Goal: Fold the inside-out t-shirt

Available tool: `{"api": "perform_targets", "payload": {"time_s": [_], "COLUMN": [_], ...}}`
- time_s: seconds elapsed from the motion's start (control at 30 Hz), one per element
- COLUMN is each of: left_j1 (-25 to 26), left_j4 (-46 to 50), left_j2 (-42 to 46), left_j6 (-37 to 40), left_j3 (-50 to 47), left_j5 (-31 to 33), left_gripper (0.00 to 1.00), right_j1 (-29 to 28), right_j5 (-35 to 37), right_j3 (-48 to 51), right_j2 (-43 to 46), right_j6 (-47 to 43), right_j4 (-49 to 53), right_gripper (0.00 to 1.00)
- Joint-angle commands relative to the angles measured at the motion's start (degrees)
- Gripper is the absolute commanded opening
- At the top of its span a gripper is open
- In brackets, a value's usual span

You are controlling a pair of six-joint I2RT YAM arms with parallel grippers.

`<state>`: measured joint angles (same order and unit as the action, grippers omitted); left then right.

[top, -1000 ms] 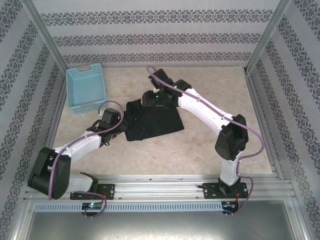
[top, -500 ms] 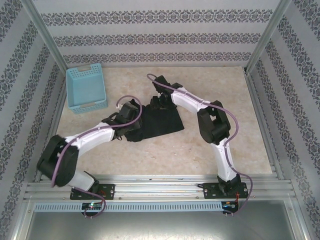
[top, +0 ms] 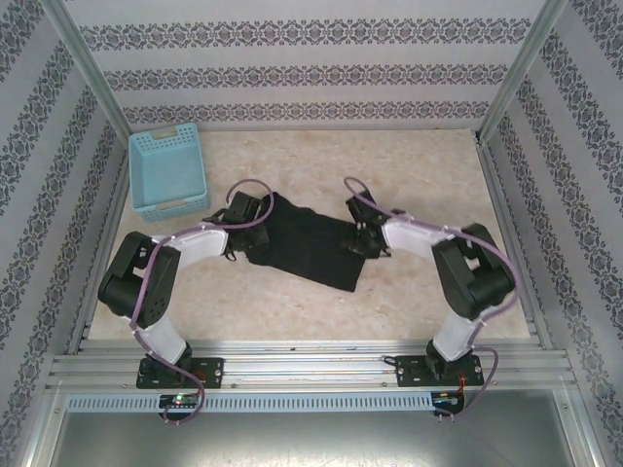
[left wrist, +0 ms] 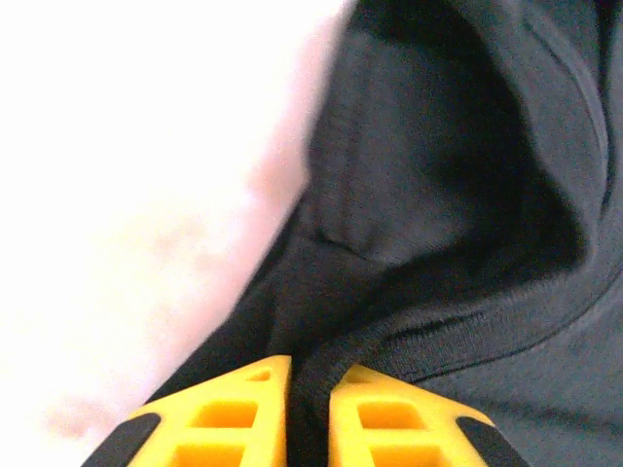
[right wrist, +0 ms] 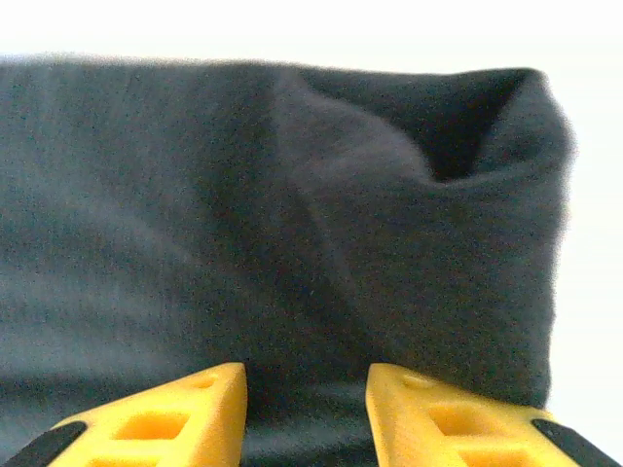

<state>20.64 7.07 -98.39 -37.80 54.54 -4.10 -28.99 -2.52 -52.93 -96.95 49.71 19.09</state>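
The left hand point(left wrist: 310, 377) pinches a hem of the soft plain black t-shirt point(top: 310, 243) while the right hand point(right wrist: 306, 377) straddles its opposite edge, grip unclear, probably to stretch it flat.

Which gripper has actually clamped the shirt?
The left gripper: its fingers pinch the t-shirt's ribbed edge. The right gripper's jaws stand apart over flat fabric.

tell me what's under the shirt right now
The shirt lies on the beige table, which shows all round it. Whatever lies beneath the fabric is covered. The left gripper pinches a seam at its left end.
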Motion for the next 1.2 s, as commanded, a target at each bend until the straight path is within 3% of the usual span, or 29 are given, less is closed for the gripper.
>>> {"api": "perform_targets", "payload": {"time_s": [0.0,0.2,0.33,0.5,0.63,0.77,0.97,1.17], "left_j1": [-2.8,-2.8,-1.1,5.3,6.0,2.8,-1.5,-1.6], "left_j4": [5.4,12.9,14.4,10.9,6.6,5.7,6.9,12.9], "left_j2": [0.1,9.8,16.0,17.5,10.8,1.6,-12.9,-16.4], "left_j6": [4.6,6.2,4.8,0.5,-1.2,0.7,5.2,7.9], "left_j3": [5.7,3.5,0.3,-2.3,-1.4,3.7,16.8,27.9], "left_j5": [2.6,10.4,8.4,5.8,3.0,3.2,1.0,-1.0], "left_gripper": [0.14,0.29,0.31,0.32,0.33,0.33,0.31,0.32], "right_j1": [-4.4,-5.2,-2.4,-1.5,-1.7,-4.2,-10.4,-15.8], "right_j5": [5.6,9.5,5.7,5.7,6.2,7.3,6.3,7.7], "right_j3": [6.2,-3.5,-12.6,-18.5,-13.8,-3.6,12.9,16.1], "right_j2": [6.6,8.7,-0.3,-9.1,-9.0,-4.0,6.1,15.5], "right_j6": [6.1,-2.8,-8.6,-11.1,-9.2,-5.2,8.0,13.6], "right_j4": [1.8,7.0,5.9,7.2,6.2,5.1,0.6,0.8], "right_gripper": [0.42,0.46,0.48,0.50,0.50,0.51,0.51,0.51]}}
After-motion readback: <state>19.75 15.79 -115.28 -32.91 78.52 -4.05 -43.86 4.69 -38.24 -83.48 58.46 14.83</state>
